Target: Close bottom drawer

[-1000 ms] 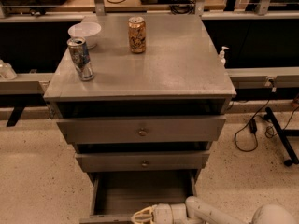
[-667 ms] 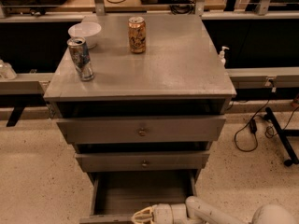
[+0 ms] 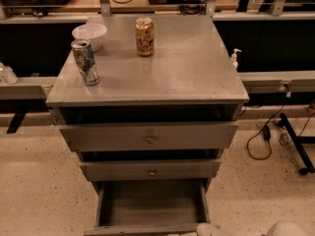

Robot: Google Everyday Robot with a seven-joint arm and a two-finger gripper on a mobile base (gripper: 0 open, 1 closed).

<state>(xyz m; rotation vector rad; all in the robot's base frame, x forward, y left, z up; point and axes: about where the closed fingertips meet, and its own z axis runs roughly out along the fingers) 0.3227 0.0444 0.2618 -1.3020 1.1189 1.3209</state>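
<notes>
Here, a grey painted three-drawer cabinet (image 3: 147, 77) stands on a speckled beige floor (image 3: 34, 181), with a black cable (image 3: 256, 146) trailing at its right. On the cabinet's flat top sit a white bowl (image 3: 89, 33), an orange drink can (image 3: 144, 36) and a blue-and-silver can (image 3: 85, 62), all upright. The dull grey bottom drawer (image 3: 150, 208) is pulled well out. The pale gripper (image 3: 189, 233) shows only at the lower edge, by the drawer's front panel; whether it is open or closed cannot be told.
</notes>
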